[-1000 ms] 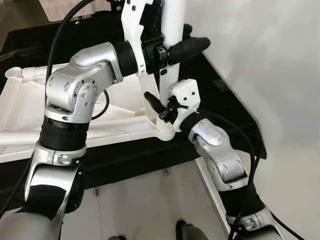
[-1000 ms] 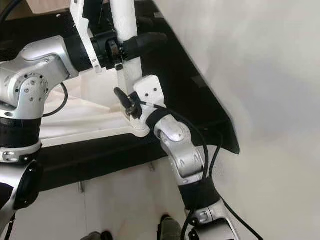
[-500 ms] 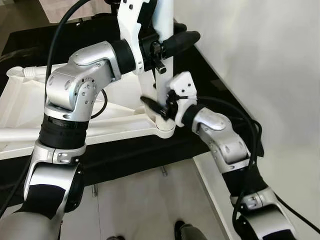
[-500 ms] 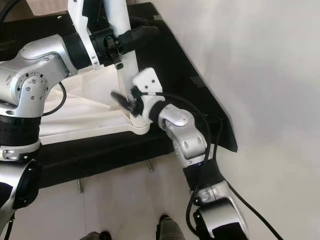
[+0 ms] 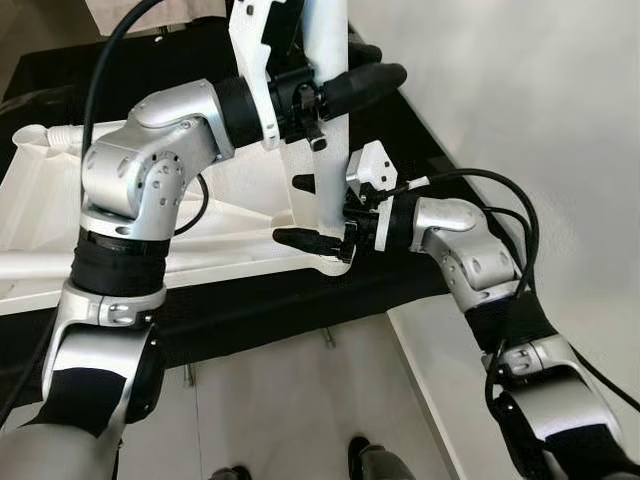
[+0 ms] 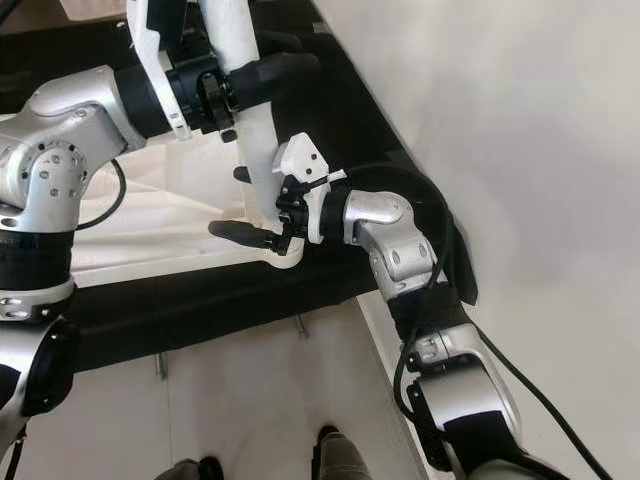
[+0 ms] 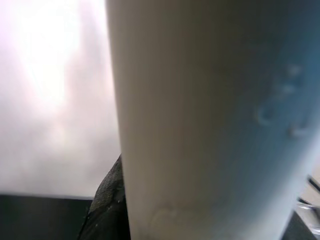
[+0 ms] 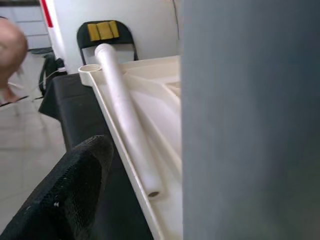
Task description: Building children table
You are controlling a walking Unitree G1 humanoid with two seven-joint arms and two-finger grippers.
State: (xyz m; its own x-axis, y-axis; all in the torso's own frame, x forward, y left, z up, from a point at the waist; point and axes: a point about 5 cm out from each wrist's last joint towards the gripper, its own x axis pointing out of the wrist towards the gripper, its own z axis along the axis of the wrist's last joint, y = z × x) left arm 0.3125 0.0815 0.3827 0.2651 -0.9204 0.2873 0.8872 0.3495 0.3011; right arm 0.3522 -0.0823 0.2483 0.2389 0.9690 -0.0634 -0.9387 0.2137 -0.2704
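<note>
Tabletop, white moulded plastic, lies upside down on the black-draped surface, with a loose white leg resting along its far-left rim. It looks light and stiff but smooth, so likely slippery under hard fingers; the ribbed underside offers little to grip, and the legs seem the better handholds.

Further right, an upright leg stands in the corner socket at the tabletop's near right corner. The left gripper reaches across from the left and its jaws are closed around this leg high on the shaft, holding it vertical.

The right gripper comes in from the right, low on the same leg just above the socket. Its jaws stand open, one finger on each side of the leg, apparently not yet squeezing it. Holding low near the socket should help to press or twist the leg home.
</note>
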